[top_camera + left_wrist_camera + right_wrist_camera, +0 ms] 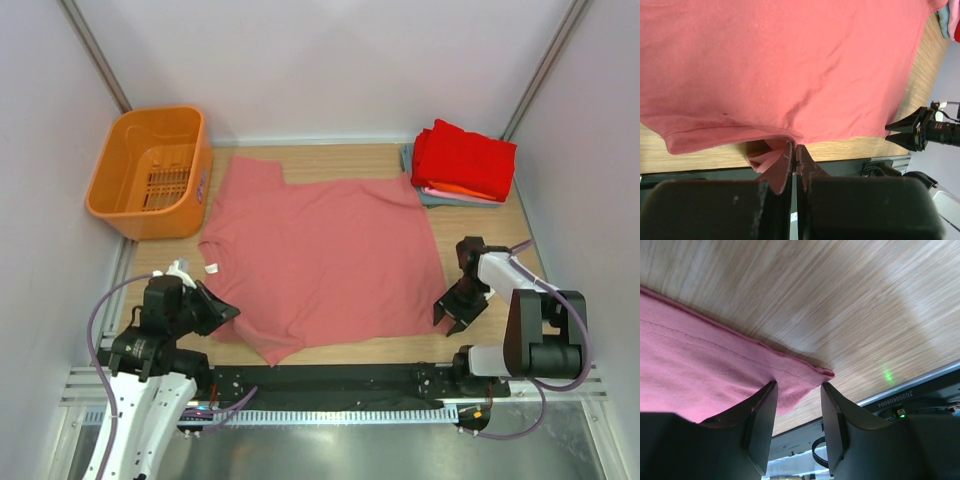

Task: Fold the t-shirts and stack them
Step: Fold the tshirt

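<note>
I am looking at a salmon-pink t-shirt (320,260) that is lying spread out across the middle of the pale, wood-grained bench (500,230). Its soft cotton is mostly flat, with a few shallow diagonal creases, and a small white neck label (211,268) is showing at its left edge. The left fingers (788,159) are pressing tightly together on a bunched fold of the shirt's near-left edge, where the cloth is puckering up off the wood into a small tuck. Over at the near-right corner, the right fingers (768,396) are standing spread apart, dark and blocky. The shirt's stitched hem corner is lying on the bench in the gap between them, and the cloth there is not being squeezed. From above, both sets of fingers (222,308) (455,314) are at the shirt's near edge, the right ones low and the left ones raised, well apart from each other. At the far right corner, a neat stack of folded t-shirts (460,170) is resting just beside the spread shirt's far hem corner. A bright red shirt (465,155) is on top, thin orange and pale pink edges are peeking out beneath it, and a grey-blue shirt (411,160) is at the bottom. An orange plastic basket (120,195) with a slotted floor is sitting at the far left, close to the shirt's far sleeve.
</note>
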{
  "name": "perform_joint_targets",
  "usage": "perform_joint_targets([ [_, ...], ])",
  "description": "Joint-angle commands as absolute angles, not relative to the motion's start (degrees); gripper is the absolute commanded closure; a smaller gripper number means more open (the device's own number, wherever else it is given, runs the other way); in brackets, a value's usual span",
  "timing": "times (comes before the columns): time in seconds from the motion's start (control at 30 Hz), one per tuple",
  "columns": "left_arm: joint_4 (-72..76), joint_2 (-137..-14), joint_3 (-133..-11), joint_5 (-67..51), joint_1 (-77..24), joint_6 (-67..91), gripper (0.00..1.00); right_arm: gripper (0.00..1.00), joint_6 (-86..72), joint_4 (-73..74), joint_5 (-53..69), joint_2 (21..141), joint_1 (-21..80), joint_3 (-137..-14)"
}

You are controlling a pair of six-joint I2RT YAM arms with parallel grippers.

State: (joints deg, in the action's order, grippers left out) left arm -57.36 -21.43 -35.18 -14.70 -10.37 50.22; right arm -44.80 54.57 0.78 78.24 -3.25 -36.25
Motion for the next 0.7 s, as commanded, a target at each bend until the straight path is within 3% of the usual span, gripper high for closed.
perform_joint_targets([
  [0.0, -54.7, -22.4, -35.6, -17.0, -8.9, 48.3, 1.0, 0.53, -45.8, 48.3, 1.3, 78.4, -2.7, -32.8],
  [0.2, -55.0, -22.9, -35.6, -17.1, -8.0, 48.2, 1.0, 0.63, -45.2, 46.3, 0.3, 75.7, -2.7, -31.9],
  [0.4, -57.6, -23.5, -37.7, -14.2, -8.0, 46.8, 1.0, 0.98, -44.8, 47.4, 0.9, 68.0, -2.7, -31.5],
  [0.67, -66.9, -26.4, -47.0, -9.3, -8.0, 43.6, 1.0, 0.99, -44.0, 50.9, 1.6, 57.1, -2.7, -33.5],
])
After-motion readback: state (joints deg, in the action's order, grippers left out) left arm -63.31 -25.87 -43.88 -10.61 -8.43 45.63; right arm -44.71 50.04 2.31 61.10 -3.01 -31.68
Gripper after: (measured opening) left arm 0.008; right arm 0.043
